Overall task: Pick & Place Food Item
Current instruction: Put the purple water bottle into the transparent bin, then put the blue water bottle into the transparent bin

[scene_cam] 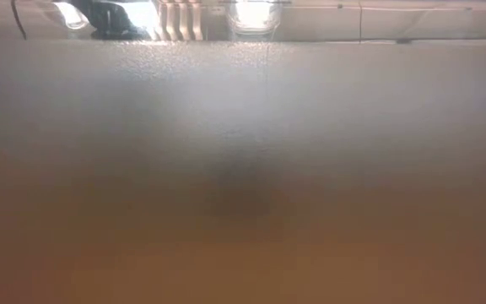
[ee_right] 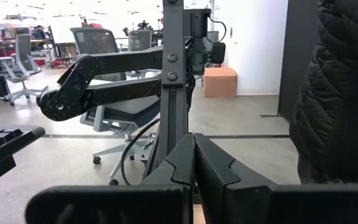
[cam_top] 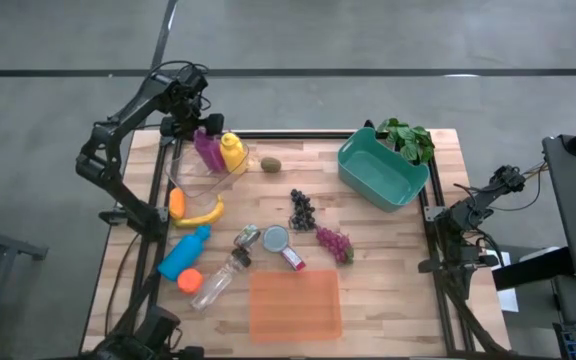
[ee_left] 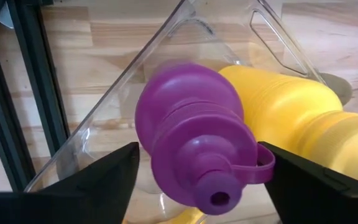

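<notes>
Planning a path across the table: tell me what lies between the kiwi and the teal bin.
In the high view, the stretch between the kiwi and the teal bin is bare wood; the dark grapes sit below that line, nearer the table's middle.

On my worktop a teal bin sits tilted at the far right corner, with a leafy plant touching its far side. A kiwi lies alone, left of the bin. Dark grapes and reddish grapes lie near the middle. At my left, a carrot touches a banana; nearer lie a blue bottle, an orange cap and a clear bottle. An orange tray lies flat at the near edge. Beyond the worktop I see a cardboard box, an office chair and a person in a dark quilted jacket.
</notes>
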Robot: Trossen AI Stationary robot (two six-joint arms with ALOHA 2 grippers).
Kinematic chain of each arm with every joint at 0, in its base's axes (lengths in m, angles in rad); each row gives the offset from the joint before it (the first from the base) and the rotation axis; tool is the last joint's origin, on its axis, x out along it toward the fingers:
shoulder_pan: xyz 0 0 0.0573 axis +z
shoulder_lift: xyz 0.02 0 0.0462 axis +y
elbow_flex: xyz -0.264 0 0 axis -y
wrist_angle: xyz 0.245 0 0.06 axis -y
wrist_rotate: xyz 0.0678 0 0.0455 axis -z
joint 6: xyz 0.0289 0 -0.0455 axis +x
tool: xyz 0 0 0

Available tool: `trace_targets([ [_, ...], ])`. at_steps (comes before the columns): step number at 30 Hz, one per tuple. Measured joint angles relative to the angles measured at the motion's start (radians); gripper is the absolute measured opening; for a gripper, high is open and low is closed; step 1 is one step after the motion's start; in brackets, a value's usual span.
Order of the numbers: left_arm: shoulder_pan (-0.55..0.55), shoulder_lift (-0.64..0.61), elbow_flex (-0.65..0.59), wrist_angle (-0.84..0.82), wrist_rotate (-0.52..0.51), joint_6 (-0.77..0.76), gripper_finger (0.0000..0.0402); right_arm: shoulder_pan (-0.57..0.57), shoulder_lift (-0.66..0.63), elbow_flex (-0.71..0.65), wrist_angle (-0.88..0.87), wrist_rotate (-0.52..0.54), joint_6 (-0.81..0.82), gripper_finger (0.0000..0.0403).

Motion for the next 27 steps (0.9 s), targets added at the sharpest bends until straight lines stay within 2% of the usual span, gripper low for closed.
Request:
trace_targets([
  [8, 0.000, 0.000, 0.000, 0.002, 0.000, -0.007, 0.0373, 0.000, 0.000, 0.000, 0.000, 0.000, 0.000, 0.0008],
  [27, 0.000, -0.001, 0.080, -0.003, 0.010, -0.006, 0.0376, 0.000, 0.000, 0.000, 0.000, 0.000, 0.000, 0.0008],
])
